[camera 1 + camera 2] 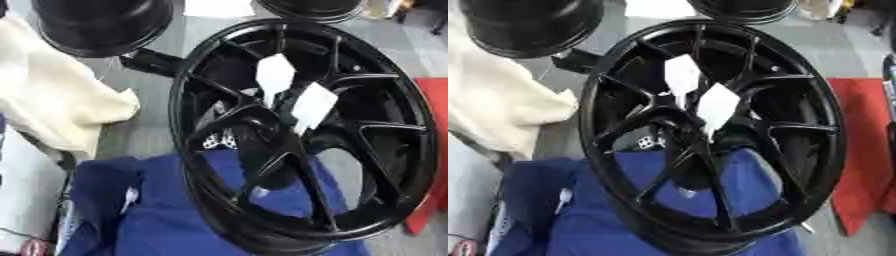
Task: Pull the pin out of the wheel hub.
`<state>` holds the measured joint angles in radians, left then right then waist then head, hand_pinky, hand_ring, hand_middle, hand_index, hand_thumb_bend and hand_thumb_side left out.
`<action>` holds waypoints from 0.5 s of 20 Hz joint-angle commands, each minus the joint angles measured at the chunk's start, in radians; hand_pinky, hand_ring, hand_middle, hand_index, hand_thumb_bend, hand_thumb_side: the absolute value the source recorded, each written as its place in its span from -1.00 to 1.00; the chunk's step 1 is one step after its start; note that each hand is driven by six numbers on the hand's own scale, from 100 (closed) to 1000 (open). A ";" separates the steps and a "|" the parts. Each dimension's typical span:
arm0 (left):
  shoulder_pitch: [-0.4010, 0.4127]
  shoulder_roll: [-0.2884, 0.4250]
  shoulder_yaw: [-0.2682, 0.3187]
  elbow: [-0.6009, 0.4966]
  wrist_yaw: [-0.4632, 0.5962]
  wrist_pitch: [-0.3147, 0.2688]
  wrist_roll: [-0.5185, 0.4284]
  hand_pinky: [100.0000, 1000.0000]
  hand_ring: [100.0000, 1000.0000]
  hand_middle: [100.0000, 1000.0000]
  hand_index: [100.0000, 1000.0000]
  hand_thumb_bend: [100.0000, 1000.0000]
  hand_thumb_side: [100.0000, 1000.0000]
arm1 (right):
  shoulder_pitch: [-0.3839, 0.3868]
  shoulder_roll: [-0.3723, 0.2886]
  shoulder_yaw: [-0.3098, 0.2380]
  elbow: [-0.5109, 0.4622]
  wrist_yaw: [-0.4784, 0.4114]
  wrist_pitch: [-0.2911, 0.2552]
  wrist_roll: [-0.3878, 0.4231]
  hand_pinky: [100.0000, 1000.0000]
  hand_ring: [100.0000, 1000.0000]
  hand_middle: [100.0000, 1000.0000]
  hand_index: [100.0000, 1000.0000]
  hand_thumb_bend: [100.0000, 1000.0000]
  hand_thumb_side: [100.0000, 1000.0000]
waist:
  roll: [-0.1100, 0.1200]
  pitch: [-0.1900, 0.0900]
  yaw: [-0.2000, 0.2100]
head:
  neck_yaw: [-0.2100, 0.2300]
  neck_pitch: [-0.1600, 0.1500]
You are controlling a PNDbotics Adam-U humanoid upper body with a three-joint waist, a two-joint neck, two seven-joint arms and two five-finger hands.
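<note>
Lying face up and tilted a little, a black spoked wheel hub (306, 135) fills the middle of the scene, its lower rim bedded on a blue cloth (166, 220). Two white tags (276, 74) hang at the centre where the spokes meet, one above and left of the other; these seem to mark the pin or pins, though no pin body can be made out among the dark spokes. A dark form with a patch of silver links (219, 140) shows through the spokes just left of and below the centre (possibly a robot hand or forearm behind the wheel, but this cannot be told), so neither hand's finger state can be stated. If the tags do hang from the pin, it lies up and to the right of that dark form, close by, its long axis unreadable. Also present: cream cloth (52, 95) at left, a second black wheel (101, 25) far left, a red mat (433, 150) at right.
</note>
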<state>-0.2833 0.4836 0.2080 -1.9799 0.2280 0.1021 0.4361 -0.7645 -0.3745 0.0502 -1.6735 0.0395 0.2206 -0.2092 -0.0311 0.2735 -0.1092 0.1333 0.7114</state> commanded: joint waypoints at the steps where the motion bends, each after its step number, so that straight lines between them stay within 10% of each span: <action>1: -0.008 0.013 0.012 -0.020 -0.003 -0.001 0.003 0.31 0.39 0.19 0.40 -1.00 0.34 | -0.015 -0.018 -0.005 -0.011 -0.006 -0.004 0.004 0.28 0.05 0.03 0.32 -1.00 0.36 | 0.005 -0.018 0.000 | -0.002 -0.005; 10: -0.008 0.017 0.014 -0.020 -0.009 0.000 0.006 0.31 0.40 0.19 0.40 -1.00 0.34 | -0.017 -0.022 -0.005 -0.015 -0.007 -0.006 0.004 0.28 0.05 0.03 0.32 -1.00 0.36 | 0.014 -0.008 -0.002 | -0.003 -0.009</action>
<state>-0.2832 0.4834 0.2084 -1.9799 0.2273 0.1017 0.4378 -0.7646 -0.3745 0.0502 -1.6736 0.0394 0.2170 -0.2067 -0.0186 0.2792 -0.1104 0.1304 0.7099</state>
